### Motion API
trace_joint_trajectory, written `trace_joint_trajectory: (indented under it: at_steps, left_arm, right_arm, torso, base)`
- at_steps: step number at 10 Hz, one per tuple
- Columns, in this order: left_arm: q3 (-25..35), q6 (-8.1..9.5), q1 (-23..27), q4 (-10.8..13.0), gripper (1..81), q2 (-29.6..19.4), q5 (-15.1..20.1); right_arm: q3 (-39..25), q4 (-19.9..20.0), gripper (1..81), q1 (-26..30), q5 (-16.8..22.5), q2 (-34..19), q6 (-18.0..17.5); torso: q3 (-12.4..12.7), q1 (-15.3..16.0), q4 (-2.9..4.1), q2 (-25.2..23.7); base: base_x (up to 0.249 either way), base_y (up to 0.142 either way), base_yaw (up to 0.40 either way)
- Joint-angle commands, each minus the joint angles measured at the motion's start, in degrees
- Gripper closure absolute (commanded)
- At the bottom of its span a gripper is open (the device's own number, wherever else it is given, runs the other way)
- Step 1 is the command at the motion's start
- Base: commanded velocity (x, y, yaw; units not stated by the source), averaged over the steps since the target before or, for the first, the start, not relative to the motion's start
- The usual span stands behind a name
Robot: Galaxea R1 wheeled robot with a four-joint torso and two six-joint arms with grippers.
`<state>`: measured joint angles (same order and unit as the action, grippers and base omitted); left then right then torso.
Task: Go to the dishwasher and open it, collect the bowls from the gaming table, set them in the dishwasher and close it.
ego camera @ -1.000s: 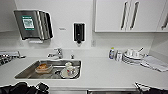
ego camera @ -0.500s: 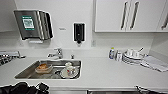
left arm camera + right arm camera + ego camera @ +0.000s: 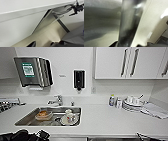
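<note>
White worktop point(image 3: 100, 119) runs the whole width of the head view, under white wall cabinets point(image 3: 127, 62) with bar handles at its right end. Set into its left half is a steel sink point(image 3: 27, 119) with a tap point(image 3: 57, 100) at its back edge. Inside the basin a pale container point(image 3: 43, 114) holding something orange sits toward the left, and a white plate point(image 3: 68, 120) carrying a pale cup lies toward the right; beside them something dark and round is too blurred to name. On the wall above hang a steel paper-towel dispenser point(image 3: 32, 70) and a black soap dispenser point(image 3: 79, 79). Near the right back corner of the worktop stands a stack of white dishes point(image 3: 132, 104) with cups on top, a small bottle point(image 3: 111, 100) just to its left, and folded cloths point(image 3: 155, 110) just to its right.

The right wrist view shows a brushed-steel bar handle point(image 3: 130, 23) very close, against the grey steel dishwasher point(image 3: 100, 22) front, below the worktop's front edge. Whether either gripper is wide, narrow or grasping, I cannot tell. The left wrist view shows a white cabinet face point(image 3: 18, 25).
</note>
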<state>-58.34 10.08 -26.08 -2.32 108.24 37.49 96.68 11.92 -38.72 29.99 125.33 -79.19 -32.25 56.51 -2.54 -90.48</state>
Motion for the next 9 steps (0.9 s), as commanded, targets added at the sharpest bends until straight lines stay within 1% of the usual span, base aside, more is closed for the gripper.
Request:
trace_joint_trajectory:
  at_steps: [1, 3, 4, 6, 9]
  left_arm:
    - [0.8, -0.50, 6.6, -0.4, 1.0, -1.7, 1.3]
    - [0.9, -0.51, 6.6, -0.4, 1.0, -2.0, 1.3]
    - [0.9, -0.59, 6.6, -0.4, 1.0, -2.0, 1.3]
    - [0.9, -0.59, 6.5, -0.4, 1.0, -1.9, 1.3]
    - [0.9, -0.59, 6.5, -0.7, 1.0, -1.4, 1.3]
  right_arm:
    - [-1.0, -4.6, 1.0, 2.3, 9.9, -2.4, -3.0]
    - [-1.2, -7.9, 1.0, 0.4, 9.9, -2.3, -5.0]
    - [-1.0, -8.6, 1.0, -0.4, 9.9, -2.2, -5.3]
    - [-0.5, -9.3, 1.0, -1.2, 9.9, -2.4, -5.3]
    - [-0.8, -9.3, 1.0, -1.4, 9.9, -3.2, -5.3]
  torso:
    - [0.0, 0.0, 0.00, 0.0]
    - [0.0, 0.0, 0.00, 0.0]
    - [0.0, 0.0, 0.00, 0.0]
    - [0.0, 0.0, 0.00, 0.0]
    - [0.1, 0.0, 0.00, 0.0]
  base:
    - [0.000, 0.000, 0.000]
    - [0.000, 0.000, 0.000]
    - [0.000, 0.000, 0.000]
    - [0.000, 0.000, 0.000]
    - [0.000, 0.000, 0.000]
